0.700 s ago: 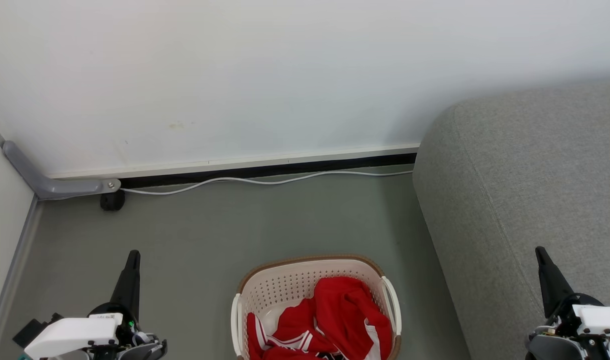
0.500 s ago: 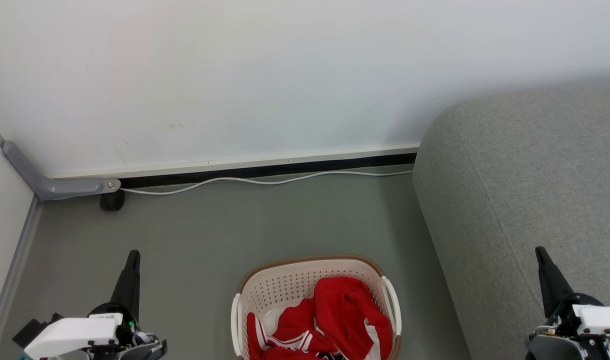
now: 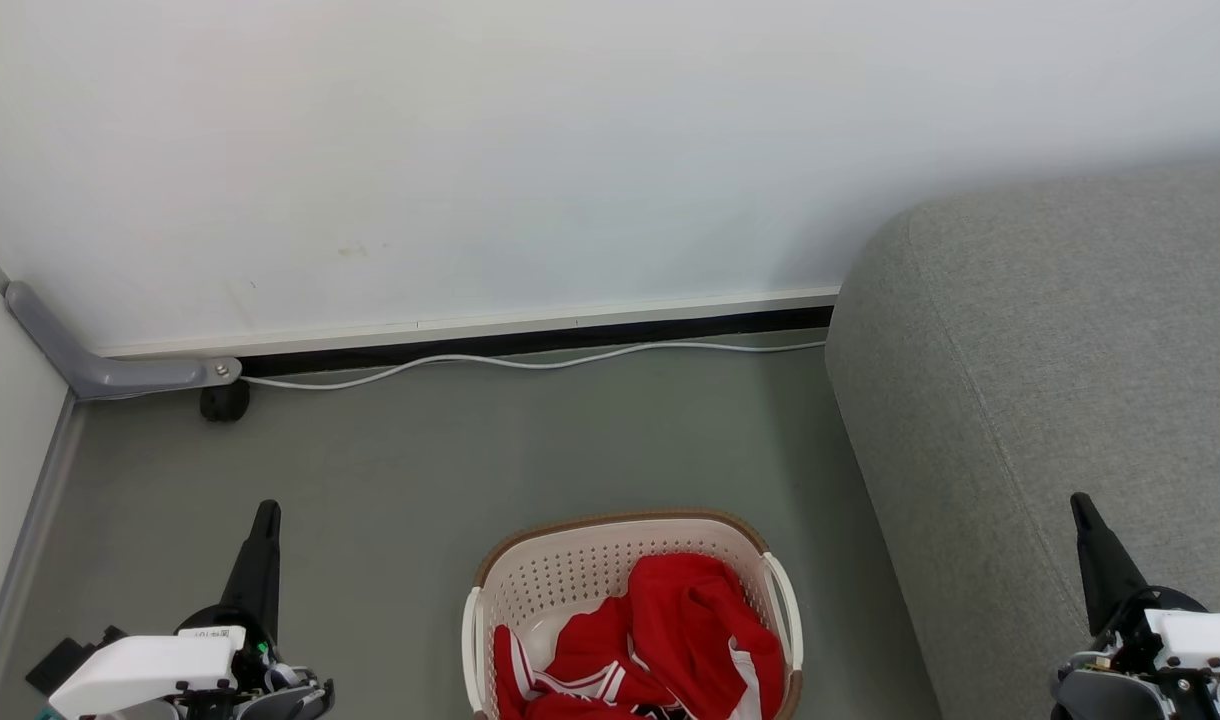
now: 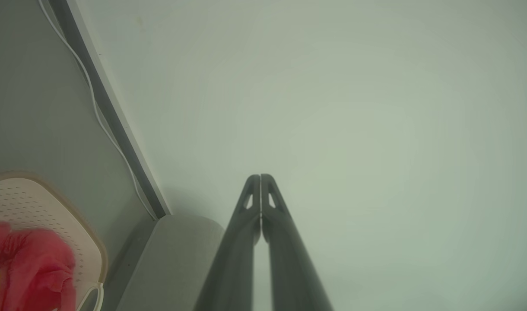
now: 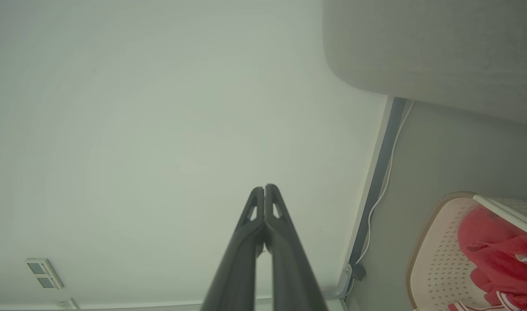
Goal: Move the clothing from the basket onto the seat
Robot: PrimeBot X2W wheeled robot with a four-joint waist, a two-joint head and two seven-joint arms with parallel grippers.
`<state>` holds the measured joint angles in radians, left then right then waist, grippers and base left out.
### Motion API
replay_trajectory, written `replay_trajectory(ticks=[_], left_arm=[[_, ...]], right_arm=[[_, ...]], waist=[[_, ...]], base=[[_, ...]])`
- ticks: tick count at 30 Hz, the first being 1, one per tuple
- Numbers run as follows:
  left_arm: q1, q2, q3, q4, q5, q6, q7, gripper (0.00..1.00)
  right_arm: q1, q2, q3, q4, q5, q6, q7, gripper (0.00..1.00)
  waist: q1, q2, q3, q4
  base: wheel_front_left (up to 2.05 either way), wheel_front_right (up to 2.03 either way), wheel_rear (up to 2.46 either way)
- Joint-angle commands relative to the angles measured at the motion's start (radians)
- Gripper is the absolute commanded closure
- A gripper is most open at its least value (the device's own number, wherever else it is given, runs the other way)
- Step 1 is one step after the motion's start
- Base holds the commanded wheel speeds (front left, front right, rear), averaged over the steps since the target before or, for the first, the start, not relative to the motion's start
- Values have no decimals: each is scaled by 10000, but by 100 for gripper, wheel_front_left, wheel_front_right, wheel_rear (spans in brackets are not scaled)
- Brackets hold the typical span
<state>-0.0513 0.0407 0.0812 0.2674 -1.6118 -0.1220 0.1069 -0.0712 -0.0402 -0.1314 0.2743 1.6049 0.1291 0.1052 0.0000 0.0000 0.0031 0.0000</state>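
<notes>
Count: one basket (image 3: 560,575), one seat (image 3: 1050,350), two grippers. Clothing (image 3: 690,620) was one red heap inside the basket; piece count unclear. The basket sat on the floor (image 3: 420,470) between the grippers, right of the left gripper (image 3: 267,512) and left of the right gripper (image 3: 1078,503). The seat ran beside and ahead of the right gripper. Both arms were low, fingers pointing toward the wall (image 3: 570,150). Both grippers were clenched on nothing, tips touching.

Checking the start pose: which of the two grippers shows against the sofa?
The right gripper: in the head view it stands against the grey sofa. The left gripper stands against the floor, left of the basket.
</notes>
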Motion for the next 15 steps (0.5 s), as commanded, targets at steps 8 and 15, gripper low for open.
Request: replay_trajectory(ticks=[8,15], left_arm=[[-566,95,321,-226,27,-86,60,100],[-566,95,321,-226,27,-86,60,100]], right_arm=[[-367,-100,181,-296,42,16,77,100],[-367,-100,181,-296,42,16,77,100]], waist=[[0,0,0,0],[0,0,0,0]], base=[[0,0,0],[0,0,0]])
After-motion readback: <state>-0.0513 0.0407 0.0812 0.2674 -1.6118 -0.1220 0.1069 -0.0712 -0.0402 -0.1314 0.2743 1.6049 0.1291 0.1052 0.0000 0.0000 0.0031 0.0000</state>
